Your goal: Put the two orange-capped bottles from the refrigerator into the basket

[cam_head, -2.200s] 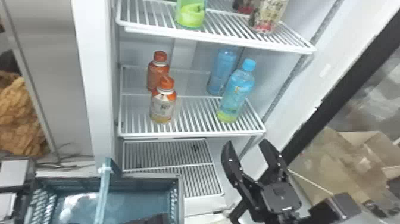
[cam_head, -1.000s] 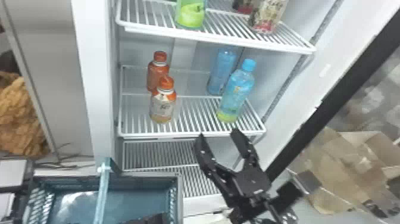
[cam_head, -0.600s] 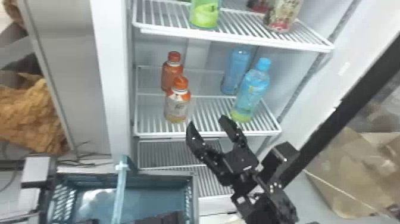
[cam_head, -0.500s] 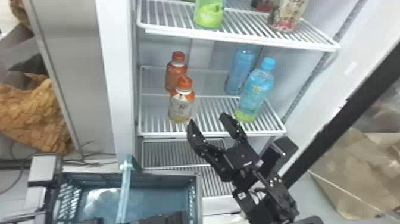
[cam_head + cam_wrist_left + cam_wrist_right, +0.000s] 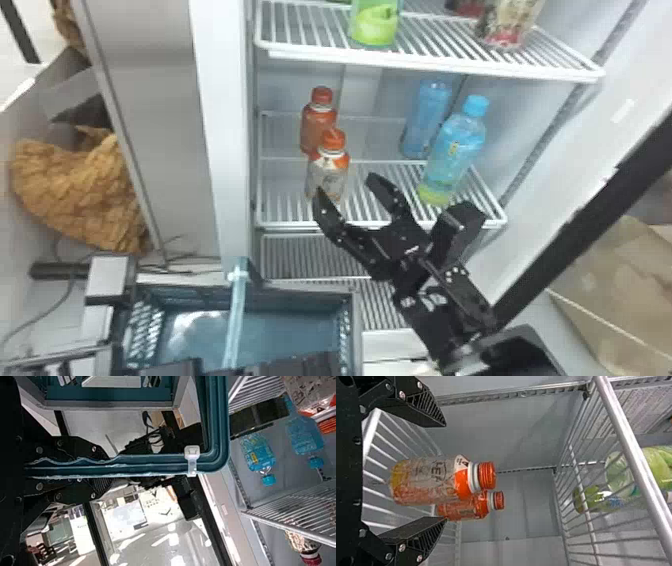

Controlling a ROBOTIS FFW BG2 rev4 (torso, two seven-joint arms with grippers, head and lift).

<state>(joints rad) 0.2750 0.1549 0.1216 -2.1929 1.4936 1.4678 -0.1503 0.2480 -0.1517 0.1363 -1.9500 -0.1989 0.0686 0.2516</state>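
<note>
Fingers of R. gripper are standing well apart, released, w/ tips just beside front orange-capped btl; contact at that btl: cannot tell. L. gripper is hanging low in head view, its fingers clenching the handle.

Near zone: basket is sitting low, L. of R. gripper, handle crossing above it. Per L. wrist view, L. gripper is clamping the bar from both sides, one finger against each; clear tie is wrapping the bar near its corner.

Mid zone: middle shelf of refrigerator is carrying both task btls, L. side, upright. Front one is partly covering the rear orange-capped btl. Per R. wrist view, front btl is showing btwn the open fingers of R. gripper, rear one beyond.

Same shelf, R. side: front blue btl is standing upright, rear blue btl behind it. Lower rack is lying beneath.

Above: upper shelf is holding green btl & patterned container, R. of it.
</note>
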